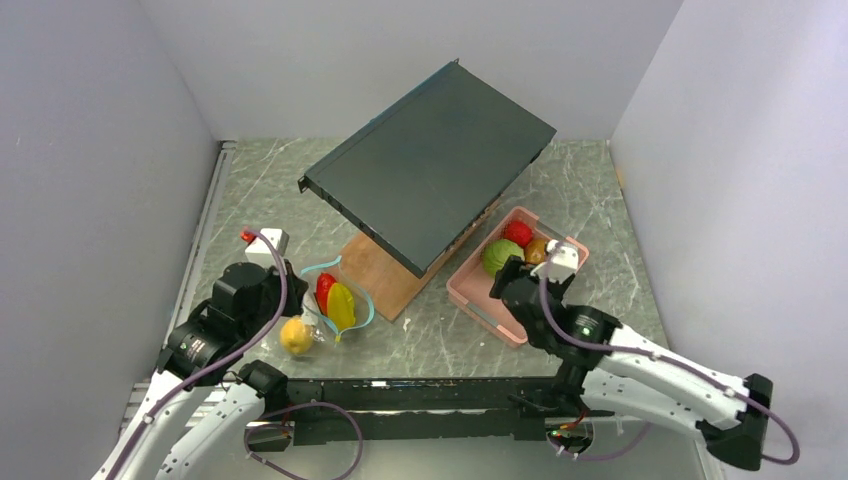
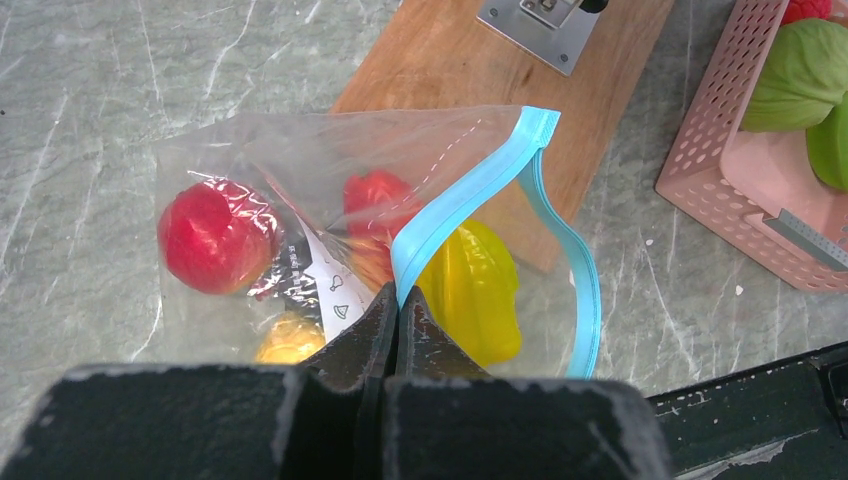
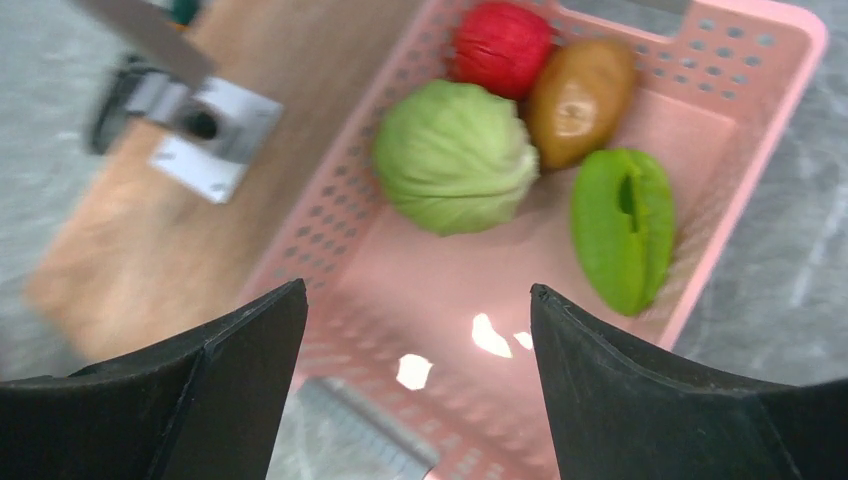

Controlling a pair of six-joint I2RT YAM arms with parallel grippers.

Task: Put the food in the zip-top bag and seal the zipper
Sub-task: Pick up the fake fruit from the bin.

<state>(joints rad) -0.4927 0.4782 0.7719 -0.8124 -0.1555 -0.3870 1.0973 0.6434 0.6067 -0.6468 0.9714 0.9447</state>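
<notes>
Jaws of the left gripper (image 2: 398, 300) clamp the thin teal zipper (image 2: 470, 195) of the clear crinkly zip-top bag (image 2: 300, 155), half hiding its white label (image 2: 325, 285), print unreadable. Glossy red and yellow toy food (image 2: 215, 235) lies inside. Farther off, the right gripper (image 3: 418, 300) gapes over the pink perforated tray (image 3: 330, 200).

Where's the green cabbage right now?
Top view, right side: the cabbage lies in the pink tray beside the red fruit and brown potato, just ahead of the right pincer.

The clear bag (image 2: 300, 160) lies crinkled mid-frame in the left wrist view, its teal zipper (image 2: 470, 193) gaping open. A red fruit (image 2: 215, 237) and a yellow one (image 2: 480, 290) show inside. Upper right in the right wrist view are a cabbage (image 3: 455, 155), a red piece (image 3: 500, 45), a brown piece (image 3: 580, 100) and a green starfruit (image 3: 622, 228).
</notes>
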